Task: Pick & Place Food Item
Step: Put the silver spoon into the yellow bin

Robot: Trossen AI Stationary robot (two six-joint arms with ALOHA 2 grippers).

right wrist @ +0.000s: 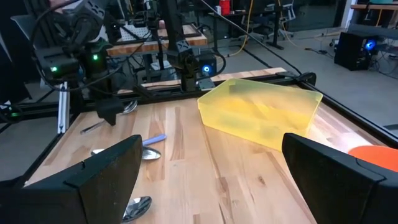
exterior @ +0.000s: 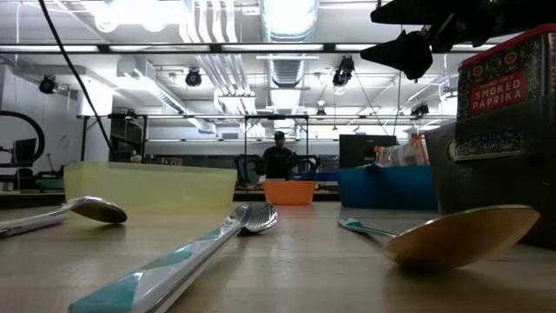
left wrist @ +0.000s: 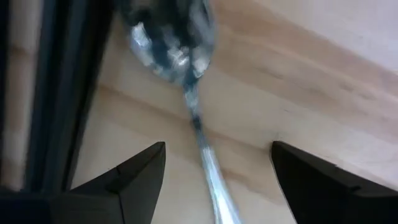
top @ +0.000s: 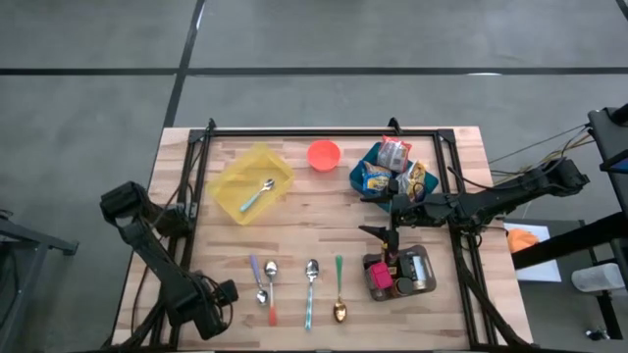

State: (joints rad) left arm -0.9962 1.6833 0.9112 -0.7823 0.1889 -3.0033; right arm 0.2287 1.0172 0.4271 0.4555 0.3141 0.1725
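You have four containers in the high view. The yellow bin, upper left of centre, holds one spoon. The orange bowl, top centre, looks empty. The blue bin, upper right, holds the food packets, three or so. The grey tray, lower right, holds a pink item and tins. Four more spoons lie in a row along the bottom centre. Your right gripper hangs between blue bin and tray, jaws spread, nothing in them. Your left gripper, lower left, stands spread over a spoon.
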